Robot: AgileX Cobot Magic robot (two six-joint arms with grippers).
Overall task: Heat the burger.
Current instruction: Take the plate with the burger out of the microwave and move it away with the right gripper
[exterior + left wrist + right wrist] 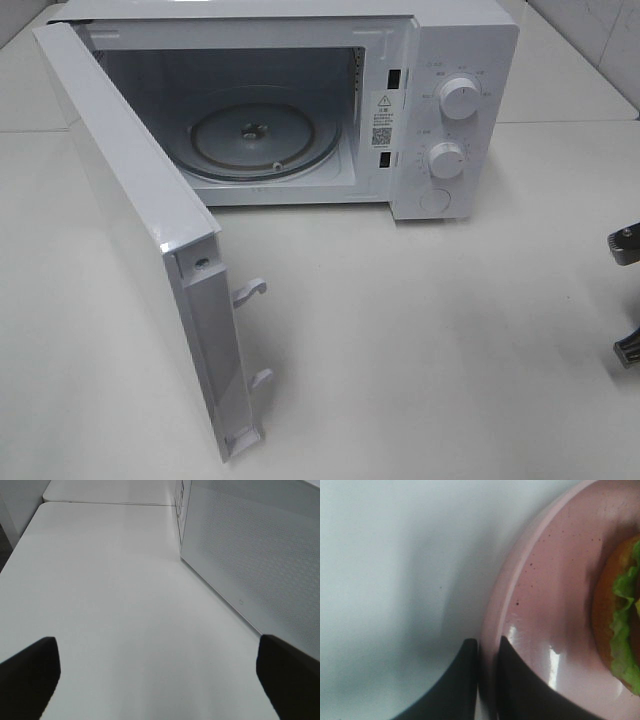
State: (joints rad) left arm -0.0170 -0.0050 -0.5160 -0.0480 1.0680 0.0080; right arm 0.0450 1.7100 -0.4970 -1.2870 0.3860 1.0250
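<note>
1. One white table (450, 350) carries everything in the high view and fills most of the left wrist view.
2. The white microwave (440, 60) stands at the back of the table, its cavity showing a round glass turntable (262, 135) and two dials on the panel at the right.
3. The microwave door (150, 250) is swung wide open toward the front left, its latch hooks pointing out at the free edge.
4. The pink plate (560, 605) sits on the table in the right wrist view.
5. The burger (620, 625) lies on that plate, with green lettuce at its edge; it is outside the microwave.
6. The right claw (487, 680) pinches the plate's rim, one finger on either side.
7. The left claw (157, 680) is spread wide and holds nothing, near the door.
</note>
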